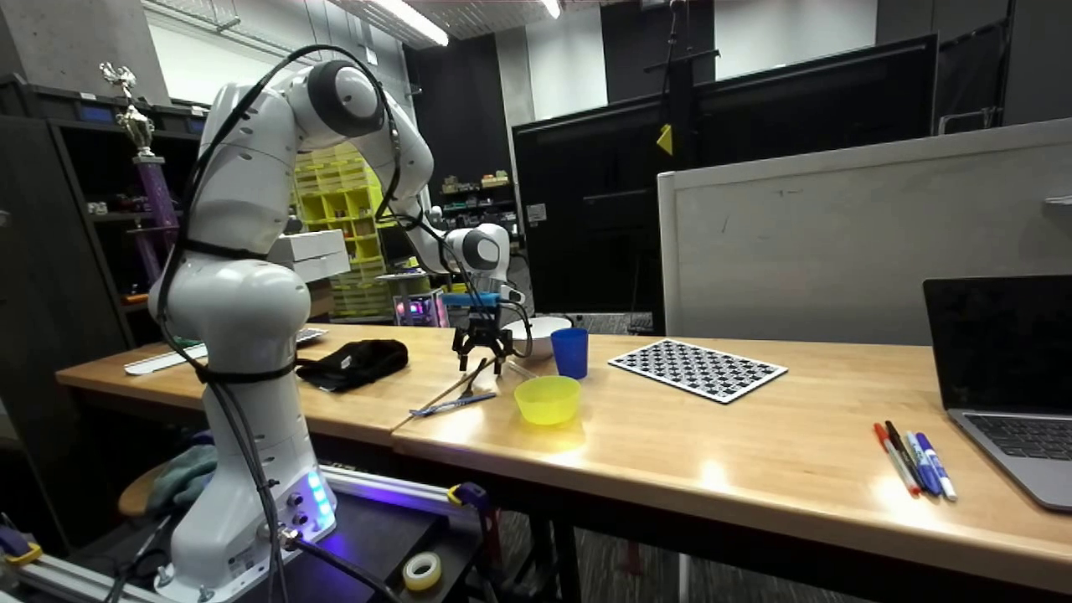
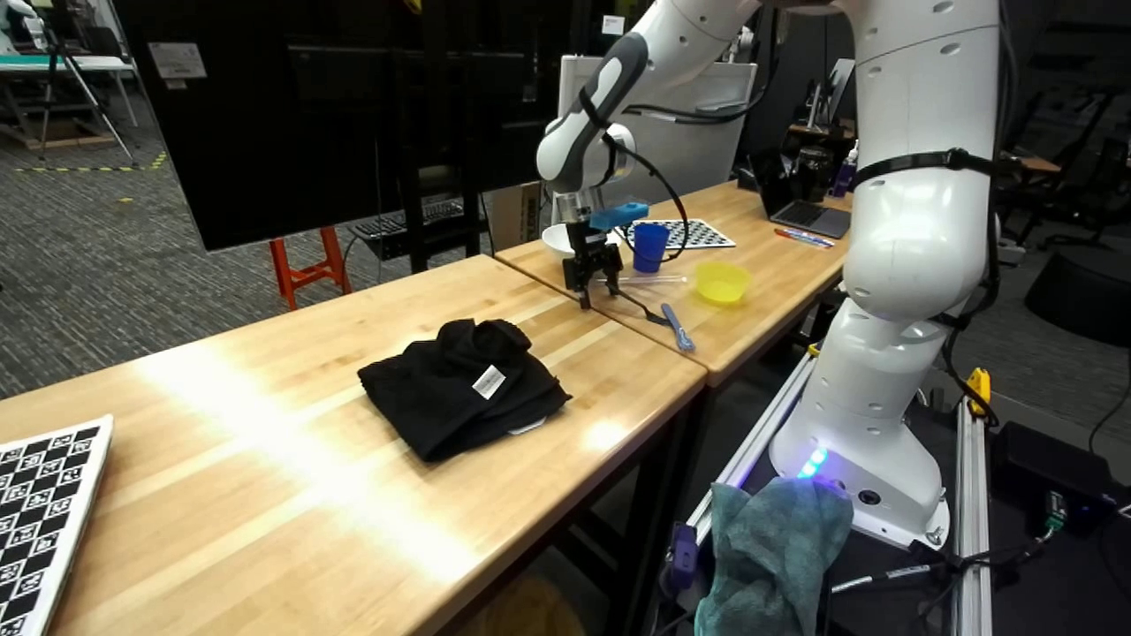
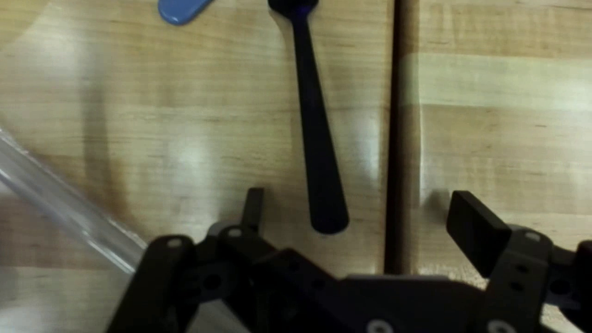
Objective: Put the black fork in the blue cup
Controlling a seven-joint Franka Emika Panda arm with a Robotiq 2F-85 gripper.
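While the tool (image 3: 360,209) stands wide, holding nothing: black fork (image 3: 318,138), lying on worktop (image 3: 194,101); handle towards six o'clock in wrist view, its end between the jaws; presumably light, stiff, slippery; best gripped near handle's end.

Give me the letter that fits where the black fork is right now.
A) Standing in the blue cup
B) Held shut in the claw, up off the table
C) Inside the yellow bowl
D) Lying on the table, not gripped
D: in the wrist view the black fork lies on the wooden table, and the claw stands open with a gap on either side of the fork's handle end.
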